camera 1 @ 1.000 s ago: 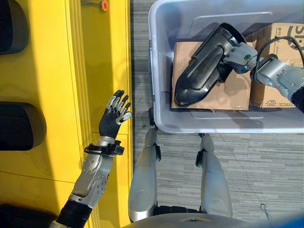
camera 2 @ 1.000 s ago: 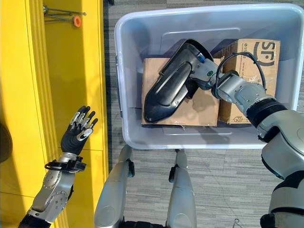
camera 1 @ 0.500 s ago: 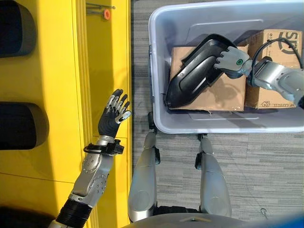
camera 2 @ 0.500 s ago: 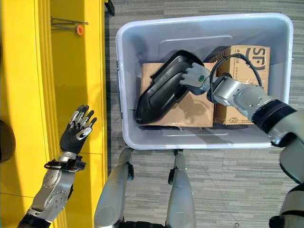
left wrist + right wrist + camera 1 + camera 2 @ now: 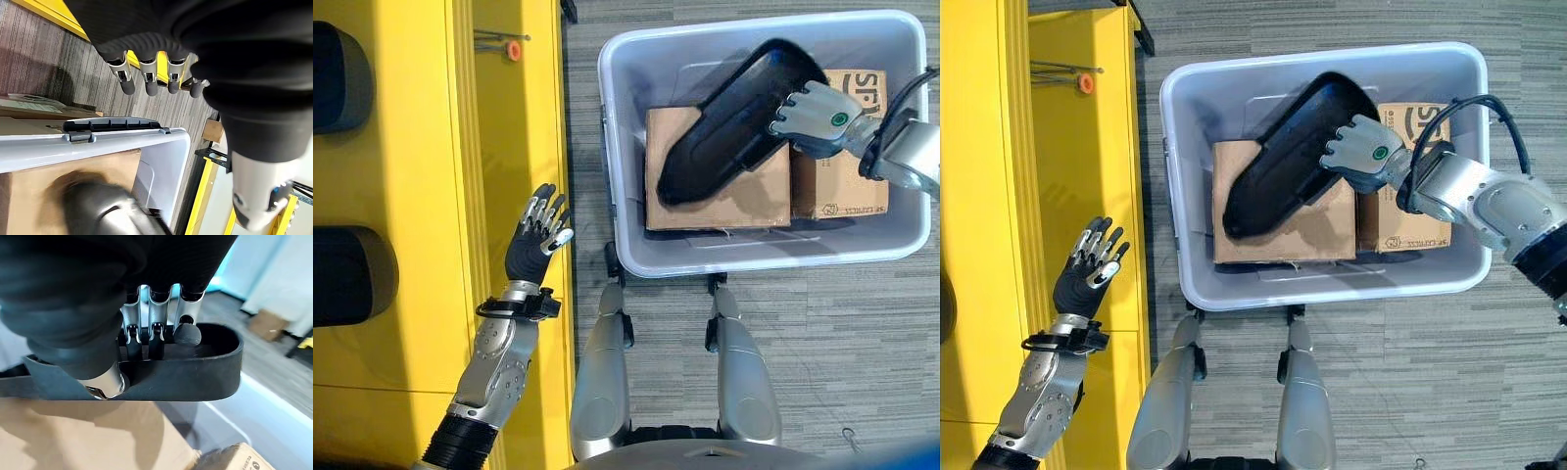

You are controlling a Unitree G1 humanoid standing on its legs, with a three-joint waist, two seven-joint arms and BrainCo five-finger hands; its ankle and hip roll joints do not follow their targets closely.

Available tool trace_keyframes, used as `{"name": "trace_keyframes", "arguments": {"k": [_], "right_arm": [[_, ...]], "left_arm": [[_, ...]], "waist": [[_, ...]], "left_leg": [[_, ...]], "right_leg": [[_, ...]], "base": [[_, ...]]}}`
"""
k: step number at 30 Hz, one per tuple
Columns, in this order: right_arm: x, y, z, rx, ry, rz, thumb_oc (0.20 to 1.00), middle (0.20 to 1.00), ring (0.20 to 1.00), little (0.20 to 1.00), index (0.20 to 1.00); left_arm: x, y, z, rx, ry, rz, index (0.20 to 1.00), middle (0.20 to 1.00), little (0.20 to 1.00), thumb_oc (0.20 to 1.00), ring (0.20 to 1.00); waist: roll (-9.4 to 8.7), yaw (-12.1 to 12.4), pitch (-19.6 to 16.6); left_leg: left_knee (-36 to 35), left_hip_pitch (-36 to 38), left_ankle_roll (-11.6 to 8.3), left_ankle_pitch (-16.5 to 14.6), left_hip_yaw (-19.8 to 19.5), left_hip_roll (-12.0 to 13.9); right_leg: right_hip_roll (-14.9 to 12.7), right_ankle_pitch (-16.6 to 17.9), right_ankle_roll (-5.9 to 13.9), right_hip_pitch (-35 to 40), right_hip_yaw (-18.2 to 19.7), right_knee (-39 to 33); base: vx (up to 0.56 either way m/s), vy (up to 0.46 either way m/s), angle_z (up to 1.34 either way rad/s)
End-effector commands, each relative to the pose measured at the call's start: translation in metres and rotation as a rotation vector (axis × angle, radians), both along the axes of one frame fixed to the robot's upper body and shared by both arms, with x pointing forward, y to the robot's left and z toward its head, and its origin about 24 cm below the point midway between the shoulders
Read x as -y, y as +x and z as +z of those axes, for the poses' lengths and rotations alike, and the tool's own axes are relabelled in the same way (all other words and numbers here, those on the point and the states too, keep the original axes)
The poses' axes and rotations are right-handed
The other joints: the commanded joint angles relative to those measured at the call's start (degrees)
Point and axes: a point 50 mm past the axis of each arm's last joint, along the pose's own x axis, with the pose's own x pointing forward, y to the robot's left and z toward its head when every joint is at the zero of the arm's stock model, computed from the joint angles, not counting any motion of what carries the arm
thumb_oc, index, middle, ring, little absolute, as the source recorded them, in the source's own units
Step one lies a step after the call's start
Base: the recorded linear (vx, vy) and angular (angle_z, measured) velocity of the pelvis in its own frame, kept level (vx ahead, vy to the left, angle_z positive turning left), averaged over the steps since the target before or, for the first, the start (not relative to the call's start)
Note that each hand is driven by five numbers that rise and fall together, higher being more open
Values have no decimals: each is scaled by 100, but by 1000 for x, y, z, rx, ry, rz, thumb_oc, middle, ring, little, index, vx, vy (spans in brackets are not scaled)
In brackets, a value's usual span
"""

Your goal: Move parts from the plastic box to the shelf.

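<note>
The right hand is seen curled over the rim of a long black moulded plastic part, fingers hooked inside its hollow and the thumb pressed against the outer wall, as the right wrist view shows. The grip is taken at the part's broad end, so that the narrower end hangs down toward the left and the piece is carried tilted above the contents of the box. The part is held over two brown cardboard boxes that lie side by side in the pale grey plastic box on the carpeted floor; contact with the cardboard beneath cannot be told. The left hand is held spread and empty over the yellow shelf, probably placed to receive or steady the part there.
</note>
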Motion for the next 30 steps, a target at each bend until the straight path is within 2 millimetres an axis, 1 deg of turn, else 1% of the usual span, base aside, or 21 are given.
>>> {"name": "trace_keyframes", "arguments": {"k": [1, 2, 3, 4, 5, 6, 7, 8, 11, 12, 14, 15, 17, 19, 20, 21, 22, 24, 26, 28, 30], "right_arm": [[2, -5, 32, 142, 129, 36, 200, 200, 200, 200, 200], [3, -4, 30, 146, 174, 34, 200, 200, 200, 200, 200], [3, -2, 28, 172, 260, 34, 200, 200, 200, 200, 200], [5, -3, 26, 171, 268, 30, 200, 200, 200, 200, 200], [6, 0, 21, 162, 314, 16, 200, 200, 200, 200, 200], [6, 1, 20, 180, 382, 21, 200, 200, 200, 200, 200], [5, 3, 14, 188, 483, 31, 200, 200, 200, 200, 200], [6, 2, 13, 188, 488, 28, 200, 200, 200, 200, 200], [6, 5, 2, 200, 664, 33, 200, 200, 200, 200, 200], [6, 5, 0, 205, 694, 33, 200, 200, 200, 200, 200], [6, 8, -12, 194, 825, 31, 200, 200, 200, 200, 200], [6, 8, -12, 194, 827, 30, 200, 200, 200, 200, 200], [0, 16, -34, 161, 1091, 24, 200, 200, 200, 200, 200], [-3, 17, -35, 153, 1107, 31, 200, 200, 200, 200, 200], [-5, 18, -38, 142, 1132, 34, 200, 200, 200, 200, 200], [-10, 22, -44, 116, 1205, 31, 200, 200, 200, 200, 200], [-10, 22, -44, 116, 1206, 31, 200, 200, 200, 200, 200], [-14, 25, -50, 84, 1263, 28, 200, 200, 200, 200, 200], [-19, 27, -55, 35, 1360, 58, 200, 200, 200, 200, 200], [-25, 34, -67, -27, 1475, 43, 200, 200, 200, 200, 200], [-28, 36, -71, -45, 1475, 32, 200, 200, 200, 200, 200]], "left_arm": [[-9, -10, 15, 85, 51, 34, 1000, 1000, 1000, 1000, 1000], [-9, -9, 15, 83, 52, 42, 1000, 1000, 1000, 1000, 1000], [-8, -9, 13, 80, 37, 50, 1000, 1000, 1000, 1000, 1000], [-8, -9, 14, 78, 47, 47, 1000, 1000, 1000, 1000, 1000], [-8, -9, 13, 73, 45, 54, 1000, 1000, 1000, 1000, 1000], [-7, -8, 12, 72, 39, 58, 1000, 1000, 1000, 1000, 1000], [-6, -7, 11, 68, 25, 69, 1000, 1000, 1000, 1000, 1000], [-6, -7, 11, 67, 31, 67, 1000, 1000, 1000, 1000, 1000], [-3, -8, 7, 52, 11, 70, 1000, 1000, 1000, 1000, 1000], [-2, -8, 7, 52, 11, 69, 1000, 1000, 1000, 1000, 1000], [-1, -7, 7, 51, 4, 78, 1000, 1000, 1000, 1000, 1000], [-2, -7, 7, 50, 7, 78, 1000, 1000, 1000, 1000, 1000], [0, -6, 6, 44, 4, 87, 1000, 1000, 1000, 1000, 1000], [1, -6, 7, 46, 6, 86, 1000, 1000, 1000, 1000, 1000], [1, -5, 6, 45, 6, 88, 1000, 1000, 1000, 1000, 1000], [2, -4, 6, 41, 9, 94, 1000, 1000, 1000, 1000, 1000], [2, -4, 6, 41, 10, 94, 1000, 1000, 1000, 1000, 1000], [3, -4, 6, 41, 7, 97, 1000, 1000, 1000, 1000, 1000], [5, -3, 6, 43, 4, 91, 1000, 1000, 1000, 1000, 1000], [8, -1, 8, 52, 4, 78, 1000, 1000, 1000, 1000, 1000], [9, 0, 8, 54, 4, 76, 1000, 1000, 1000, 1000, 1000]], "waist": [[-352, 84, 0], [-351, 78, -8], [-333, 37, -14], [-369, 77, -20], [-367, 73, -24], [-365, 58, -29], [-349, 38, -27], [-369, 65, -33], [-349, 50, -38], [-350, 56, -39], [-352, 50, -34], [-362, 59, -38], [-348, 69, -19], [-355, 69, -13], [-358, 67, -6], [-338, 67, 6], [-342, 67, 6], [-336, 71, 14], [-329, 81, 23], [-287, 116, 47], [-270, 132, 65]], "left_leg": [[-98, 965, -268, -540, 3, 114], [-98, 970, -268, -544, 8, 116], [-98, 983, -255, -554, 21, 118], [-98, 986, -255, -555, 19, 117], [-98, 993, -248, -564, 28, 122], [-98, 1009, -238, -576, 39, 125], [-98, 1020, -228, -581, 50, 124], [-98, 1023, -229, -582, 50, 123], [-98, 1033, -210, -594, 52, 124], [-98, 1037, -207, -598, 52, 122], [-98, 1044, -201, -607, 53, 119], [-98, 1044, -201, -607, 53, 118], [-98, 1043, -183, -608, 51, 117], [-98, 1043, -182, -608, 53, 115], [-98, 1044, -180, -606, 54, 115], [-98, 1041, -178, -604, 52, 116], [-98, 1041, -179, -604, 52, 116], [-98, 1038, -180, -599, 52, 114], [-98, 1040, -181, -594, 45, 110], [-98, 1036, -185, -588, 35, 97], [-98, 1035, -188, -585, 34, 91]], "right_leg": [[-43, 147, 334, -17, 352, 523], [-37, 143, 335, -15, 362, 515], [-29, 149, 335, -5, 377, 504], [-30, 149, 335, 0, 375, 501], [-25, 148, 334, 9, 385, 494], [-20, 148, 330, 10, 395, 497], [-9, 141, 331, 18, 411, 493], [-9, 140, 331, 20, 412, 493], [1, 121, 324, 28, 425, 500], [2, 122, 324, 30, 428, 502], [7, 123, 319, 36, 436, 486], [7, 123, 319, 38, 435, 484], [22, 120, 309, 35, 432, 491], [24, 123, 308, 37, 443, 491], [25, 125, 307, 33, 442, 494], [24, 125, 303, 24, 442, 499], [24, 125, 303, 24, 442, 499], [21, 137, 304, 21, 449, 495], [20, 147, 306, 24, 446, 492], [7, 155, 306, 30, 432, 482], [0, 159, 309, 39, 423, 475]], "base": [[0, 0, 0], [0, 0, 0], [0, 0, 0], [0, 0, 0], [0, 0, 0], [14, 2, -4], [10, 2, -4], [0, 0, 0], [6, -1, -2], [0, 0, 0], [0, 0, 0], [0, 0, 0], [0, 0, 0], [0, 0, 0], [0, 0, 0], [0, 0, 0], [0, 0, 0], [0, 0, 0], [0, 0, 0], [0, 0, 0], [0, 0, 0]]}}
